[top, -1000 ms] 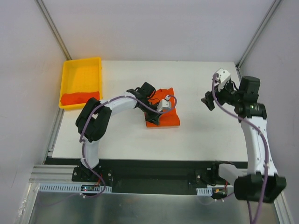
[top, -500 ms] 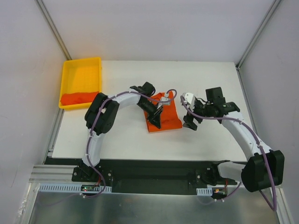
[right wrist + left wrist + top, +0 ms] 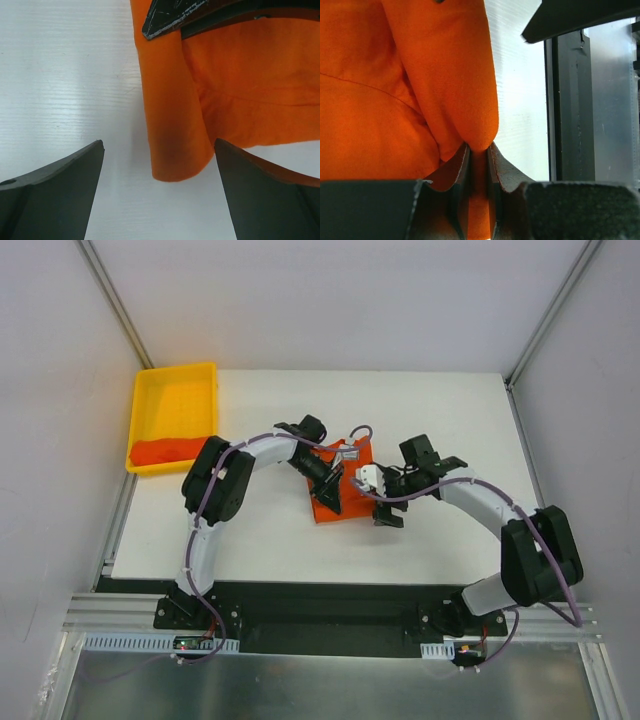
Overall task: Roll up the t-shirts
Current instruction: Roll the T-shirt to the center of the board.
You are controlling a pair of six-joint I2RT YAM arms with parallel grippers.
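A white surface (image 3: 450, 420) is enclosed by pale grey walls (image 3: 330, 300) and metal posts (image 3: 112, 300). An orange t-shirt (image 3: 352, 504) is laid folded at its middle, one fold pinched by the left pincer (image 3: 479, 151). The right pincer (image 3: 159, 145) is held spread just beside it. A second t-shirt (image 3: 165, 450) is seen in the yellow tray (image 3: 175, 400) at the far left corner.

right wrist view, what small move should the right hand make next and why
Probably lower the right hand and close it on the folded end of the t-shirt. Its jaws stand open on either side of that end, and the left hand pinches the same fold farther along.
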